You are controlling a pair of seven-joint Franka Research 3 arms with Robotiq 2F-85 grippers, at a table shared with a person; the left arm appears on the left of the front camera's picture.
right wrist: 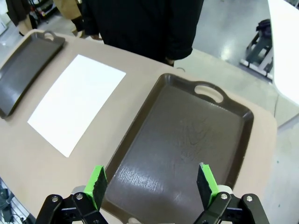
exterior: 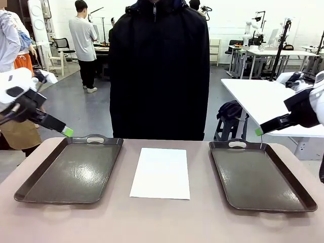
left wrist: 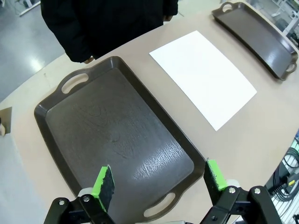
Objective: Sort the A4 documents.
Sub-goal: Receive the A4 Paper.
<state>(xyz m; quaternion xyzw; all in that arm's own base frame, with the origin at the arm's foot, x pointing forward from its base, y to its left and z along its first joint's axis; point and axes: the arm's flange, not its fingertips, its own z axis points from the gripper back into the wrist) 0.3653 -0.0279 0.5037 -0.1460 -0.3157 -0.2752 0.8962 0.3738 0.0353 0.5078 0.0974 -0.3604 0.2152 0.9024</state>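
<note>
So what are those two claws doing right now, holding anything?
Left gripper: open, holding nothing.
Right gripper: open, holding nothing.

The white left arm (exterior: 11, 87) and right arm (exterior: 320, 104) are carrying a black left gripper (left wrist: 160, 181) and right gripper (right wrist: 152, 179), each wearing 2 green pads (left wrist: 103, 184)

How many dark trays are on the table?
2. The left tray lies on the table at the robot's left side, the right tray at its right side, and the white paper lies flat between them. No further tray seems hidden.
</note>
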